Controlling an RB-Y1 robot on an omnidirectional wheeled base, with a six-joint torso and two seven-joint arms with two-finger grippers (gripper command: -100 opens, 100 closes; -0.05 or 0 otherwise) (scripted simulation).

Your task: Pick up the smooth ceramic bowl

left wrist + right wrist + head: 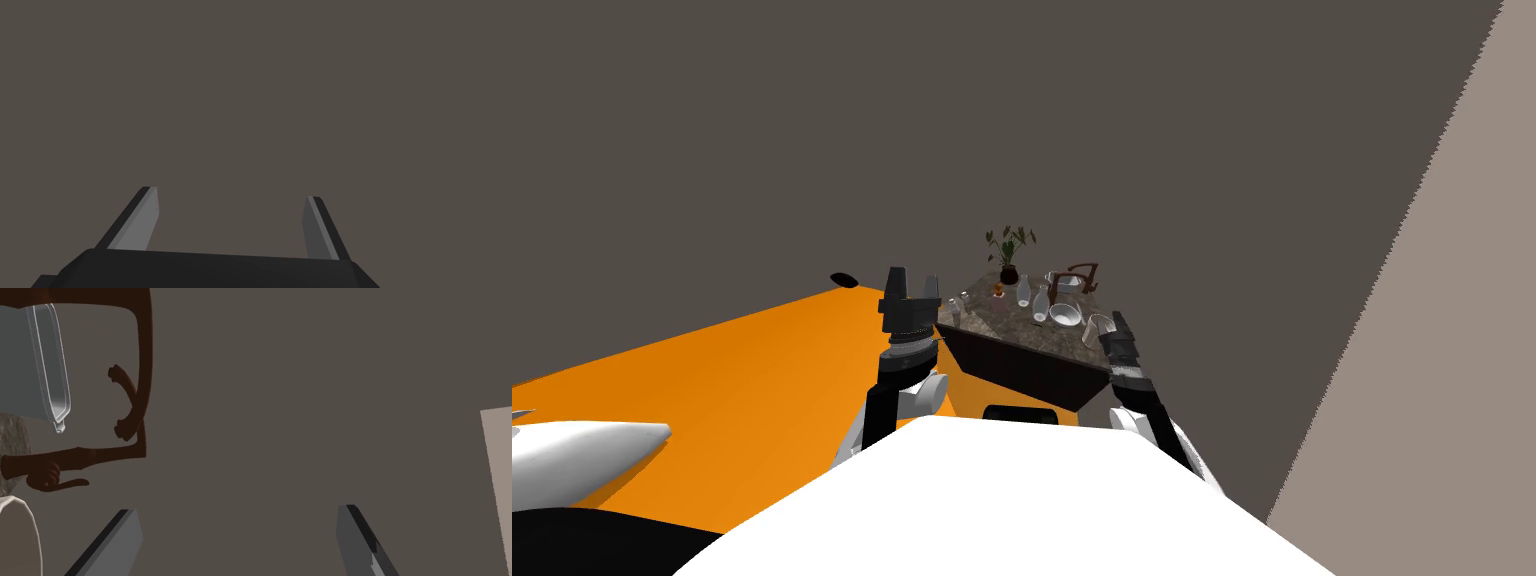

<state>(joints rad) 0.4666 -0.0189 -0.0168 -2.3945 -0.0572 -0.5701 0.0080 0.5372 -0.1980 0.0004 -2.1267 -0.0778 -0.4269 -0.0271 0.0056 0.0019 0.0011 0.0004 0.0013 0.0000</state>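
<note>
A smooth white bowl (1065,315) sits on a small dark-topped counter (992,325), near its right end. My right gripper (1115,322) hovers at the counter's right edge, a little right of the bowl. In the right wrist view the right gripper (237,510) is open and holds nothing. Beside one of its fingers (117,538) a white rounded object (17,533) shows, and I cannot tell what it is. My left gripper (912,282) is raised at the counter's left end. The left wrist view shows the left gripper (232,193) open and holding nothing.
Behind the bowl a grey basin (1064,282) (35,368) hangs in a brown curved stand (1080,274) (137,388). Clear bottles (1024,292), a glass (1095,327) and a potted plant (1009,250) share the counter. Orange floor (742,380) spreads left; a dark grey wall (1112,120) stands behind.
</note>
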